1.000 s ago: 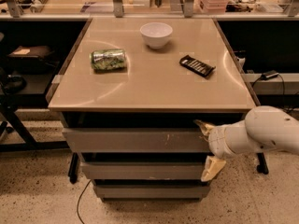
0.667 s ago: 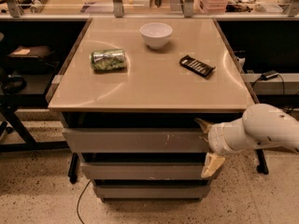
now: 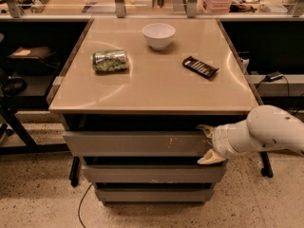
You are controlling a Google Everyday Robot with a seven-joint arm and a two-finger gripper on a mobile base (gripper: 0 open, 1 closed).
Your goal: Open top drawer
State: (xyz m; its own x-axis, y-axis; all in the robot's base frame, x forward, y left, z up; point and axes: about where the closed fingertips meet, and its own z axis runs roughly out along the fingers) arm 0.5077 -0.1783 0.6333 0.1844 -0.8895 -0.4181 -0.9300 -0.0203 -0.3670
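The top drawer (image 3: 137, 144) is the widest grey front, just under the tan tabletop (image 3: 156, 87), with pale scratch marks near its right side. My gripper (image 3: 207, 144) is at the drawer front's right end, on the white arm (image 3: 266, 132) that comes in from the right. One pale finger (image 3: 205, 128) lies over the front's upper edge and the other below its lower edge, but they do not yet clamp the front between them. The drawer front sits only slightly forward of the two below it.
Two narrower grey drawer fronts (image 3: 152, 174) sit below. On the tabletop are a white bowl (image 3: 158, 34), a crushed green can (image 3: 110, 61) and a black snack bar (image 3: 200, 67). A dark chair (image 3: 12, 87) stands left; cables and a shelf (image 3: 273, 77) are right.
The lower finger has moved up toward the drawer front's bottom edge, narrowing the gap between the fingers. The arm has shifted slightly left. The tabletop objects have not moved.
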